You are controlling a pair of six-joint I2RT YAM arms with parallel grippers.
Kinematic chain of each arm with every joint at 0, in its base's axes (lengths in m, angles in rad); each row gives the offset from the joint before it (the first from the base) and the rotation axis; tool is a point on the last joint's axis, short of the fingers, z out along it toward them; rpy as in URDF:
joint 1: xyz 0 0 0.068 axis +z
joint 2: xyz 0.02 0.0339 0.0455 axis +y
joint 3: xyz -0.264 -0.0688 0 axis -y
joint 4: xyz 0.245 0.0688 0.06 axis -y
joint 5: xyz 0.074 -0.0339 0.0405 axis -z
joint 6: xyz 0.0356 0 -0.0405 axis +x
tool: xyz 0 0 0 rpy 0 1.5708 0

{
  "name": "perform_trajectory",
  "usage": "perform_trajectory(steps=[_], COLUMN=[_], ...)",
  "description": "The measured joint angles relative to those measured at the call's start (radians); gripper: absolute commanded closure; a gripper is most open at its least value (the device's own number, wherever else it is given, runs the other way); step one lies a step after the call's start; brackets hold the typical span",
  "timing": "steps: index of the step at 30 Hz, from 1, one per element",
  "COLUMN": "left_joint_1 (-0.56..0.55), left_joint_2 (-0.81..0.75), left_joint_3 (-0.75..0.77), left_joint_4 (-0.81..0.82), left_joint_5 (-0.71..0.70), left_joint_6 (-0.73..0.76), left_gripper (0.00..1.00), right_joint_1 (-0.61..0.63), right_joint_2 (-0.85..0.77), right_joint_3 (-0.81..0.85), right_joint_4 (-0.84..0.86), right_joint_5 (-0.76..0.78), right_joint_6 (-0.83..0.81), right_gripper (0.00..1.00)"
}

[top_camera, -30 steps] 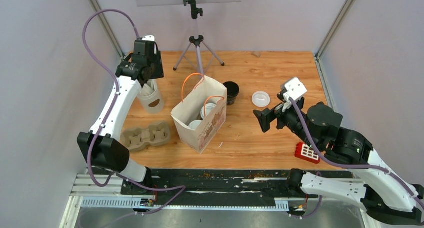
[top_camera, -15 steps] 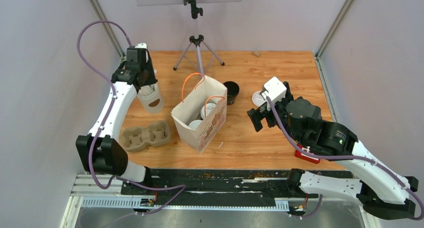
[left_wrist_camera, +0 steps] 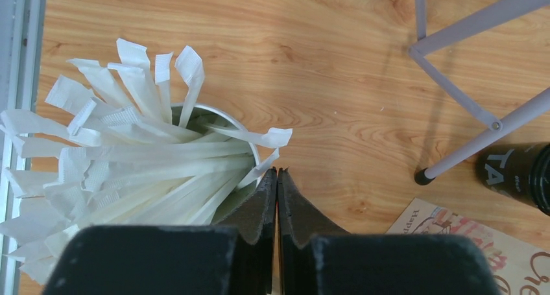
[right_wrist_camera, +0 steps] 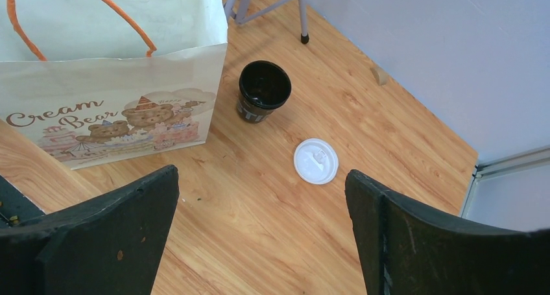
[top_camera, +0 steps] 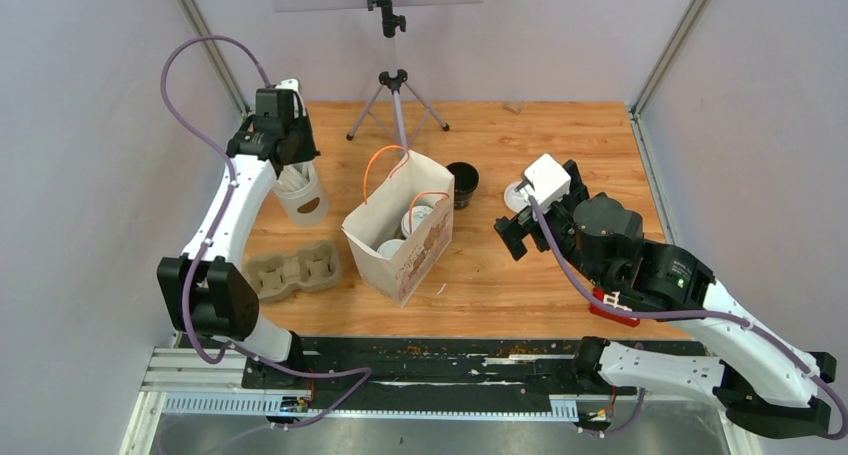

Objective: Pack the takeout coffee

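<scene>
Two lidded cups point(top_camera: 418, 218) in the paper bag point(top_camera: 405, 265), one open black cup point(right_wrist_camera: 263, 87) just beside it.
Left gripper point(left_wrist_camera: 277, 175) pinched together at the straws point(left_wrist_camera: 130, 165); right gripper point(right_wrist_camera: 261, 176) spread wide near the loose lid point(right_wrist_camera: 316, 160).

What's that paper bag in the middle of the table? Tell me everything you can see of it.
The paper bag looks like cream-coloured paper, with two orange cord handles and a print of bears and the words "Cream Bear" on one broad side. It stands upright with its mouth open on the wooden table, near the middle. Two cups with white lids sit inside it. An open black cup stands close by its far corner; whether they touch is unclear.
</scene>
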Motion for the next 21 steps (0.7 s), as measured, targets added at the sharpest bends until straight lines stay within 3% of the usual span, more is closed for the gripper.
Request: perform_trajectory(steps=[7,9,10,15,21], left_joint_1=[0.0,0.0,0.0,0.002,0.006], left_joint_2=[-0.003,-0.013,-0.018,-0.029,-0.016], left_joint_3=[0.056,0.06,0.06,0.06,0.06], left_joint_4=[-0.045,-0.055,-0.06,-0.061,-0.055], left_joint_5=[-0.002,-0.008,-0.01,-0.021,-0.006], left_joint_6=[0.008,0.014,0.017,0.04,0.06], left_gripper=[1.0,0.84,0.81,0.78,0.66], right_joint_1=[0.0,0.0,0.0,0.0,0.0], right_joint_2=[0.004,0.006,0.006,0.013,0.018], right_joint_3=[-0.006,-0.006,-0.006,-0.006,-0.006], right_joint_4=[0.013,0.022,0.024,0.029,0.028], right_joint_5=[0.008,0.008,0.008,0.007,0.007], right_joint_6=[-0.019,-0.022,-0.022,-0.026,-0.026], right_gripper=[0.0,0.0,0.0,0.0,0.0])
